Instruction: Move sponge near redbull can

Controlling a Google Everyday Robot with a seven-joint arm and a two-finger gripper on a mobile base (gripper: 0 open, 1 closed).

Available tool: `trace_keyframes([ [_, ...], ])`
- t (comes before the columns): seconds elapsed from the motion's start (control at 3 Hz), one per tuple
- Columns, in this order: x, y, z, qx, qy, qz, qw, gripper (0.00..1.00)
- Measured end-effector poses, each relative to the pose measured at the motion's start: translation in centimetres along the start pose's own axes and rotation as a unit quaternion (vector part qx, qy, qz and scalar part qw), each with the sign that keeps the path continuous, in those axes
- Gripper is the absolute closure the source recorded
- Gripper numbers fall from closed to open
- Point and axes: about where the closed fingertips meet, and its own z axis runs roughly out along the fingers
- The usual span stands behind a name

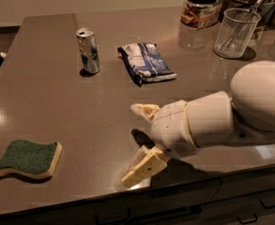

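Observation:
The sponge [29, 159], dark green on top with a pale yellow base, lies flat near the counter's front left edge. The redbull can [88, 51], slim and silver with blue markings, stands upright at the back left of the counter. My gripper [136, 143] hangs over the front middle of the counter, fingers spread wide open and empty, pointing left. It is well to the right of the sponge and in front of the can.
A blue-and-white snack bag [145, 62] lies right of the can. A clear plastic cup [233, 33] with a utensil, and jars [201, 7], stand at the back right. The counter's front edge [127, 196] runs just below my gripper.

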Motion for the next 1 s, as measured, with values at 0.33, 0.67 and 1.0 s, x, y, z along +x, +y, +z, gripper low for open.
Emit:
trace_keyframes([
  [0.33, -0.5, 0.3, 3.5, -0.011, -0.014, -0.004, 0.9998, 0.00],
  [0.67, -1.5, 1.7, 6.6, -0.038, -0.035, -0.013, 0.9986, 0.00],
  [1.0, -2.7, 2.6, 9.2, -0.060, -0.056, -0.022, 0.9964, 0.00],
])
